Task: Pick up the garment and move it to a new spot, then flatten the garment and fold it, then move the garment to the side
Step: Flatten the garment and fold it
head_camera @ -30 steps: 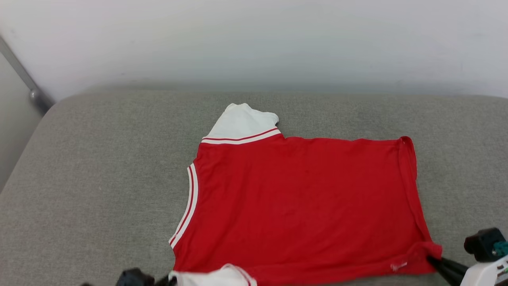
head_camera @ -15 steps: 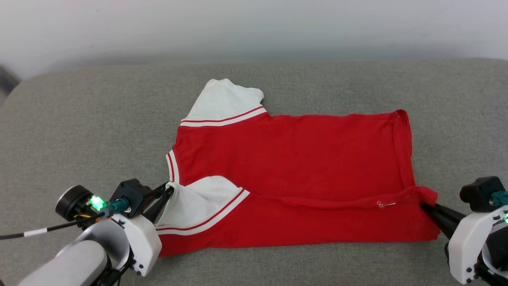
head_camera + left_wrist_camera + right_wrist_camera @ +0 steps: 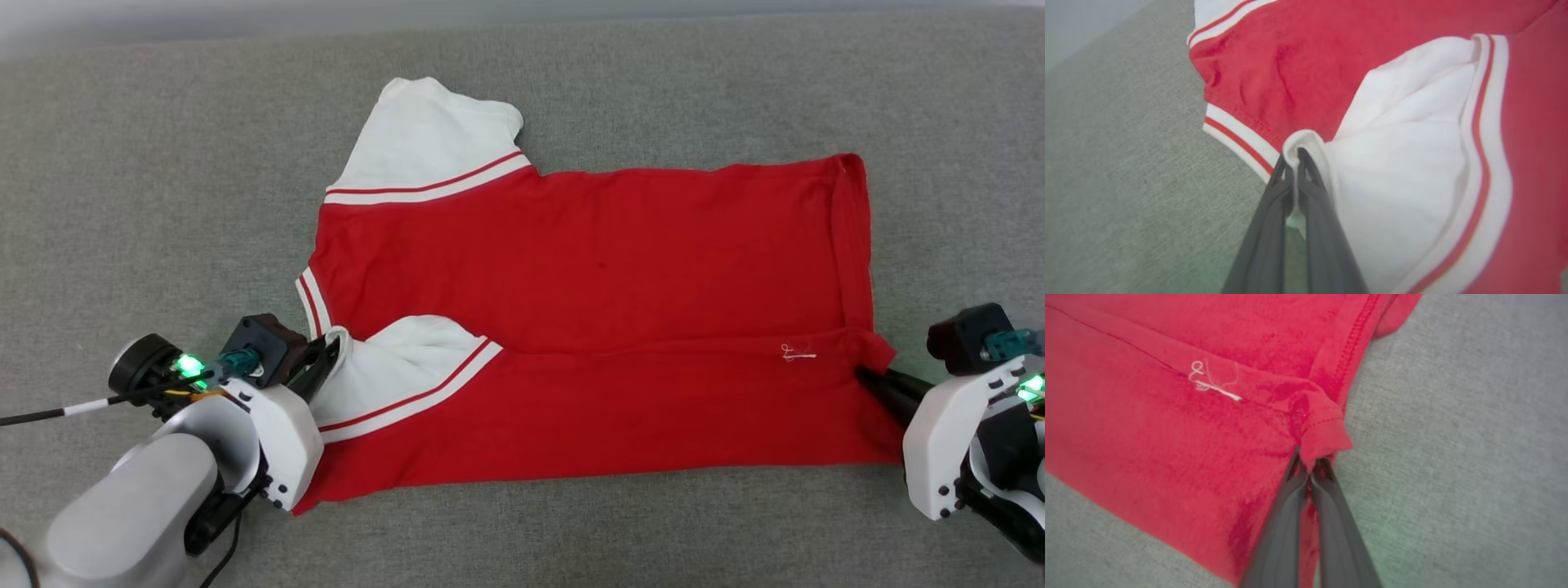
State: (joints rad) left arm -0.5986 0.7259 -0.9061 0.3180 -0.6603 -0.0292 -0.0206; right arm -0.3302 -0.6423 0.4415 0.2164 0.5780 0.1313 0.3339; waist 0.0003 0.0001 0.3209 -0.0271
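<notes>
Left claw (image 3: 332,349) pinched closed, right claw (image 3: 862,375) pinched closed

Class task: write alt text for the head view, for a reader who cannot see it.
A red garment with white sleeves lies on a grey cushion, its near edge folded over the body. The left gripper pinches the near sleeve; the right gripper pinches the hem corner.

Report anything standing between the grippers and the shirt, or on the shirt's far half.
Nothing visible does. The left gripper is shut on the near white sleeve and the right gripper on the hem corner of the garment; the far half lies bare on the grey cushion.
</notes>
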